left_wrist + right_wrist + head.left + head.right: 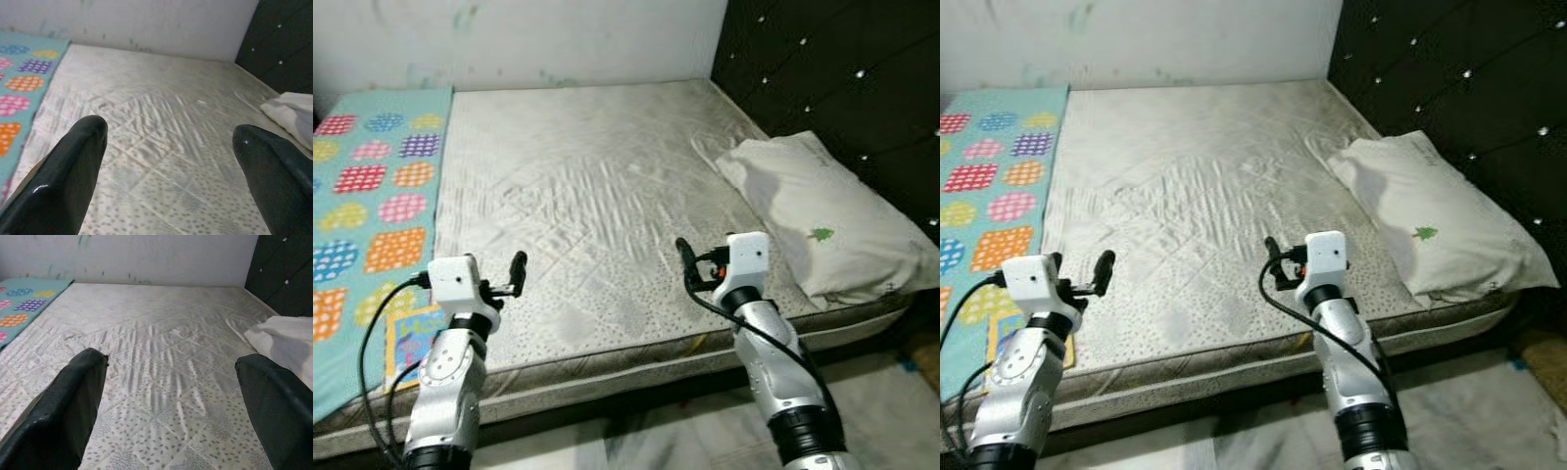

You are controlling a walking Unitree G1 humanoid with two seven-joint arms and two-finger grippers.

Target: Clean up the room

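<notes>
Both claws, left claw (516, 273) and right claw (685, 262), held spread above the bed (597, 196), likely staged for the pillow (822, 215).

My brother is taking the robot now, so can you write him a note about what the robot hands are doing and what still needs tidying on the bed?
Left gripper: open, holding nothing, held over the near edge of the mattress.
Right gripper: open, holding nothing, also over the near edge, just short of the pillow.
Things: the pillow lies at the headboard end, on the robot's right. A turquoise blanket with coloured patches lies flat along the left side.
Done: nothing picked up yet.
Left: probably straighten the pillow and fold or spread the blanket.
</notes>
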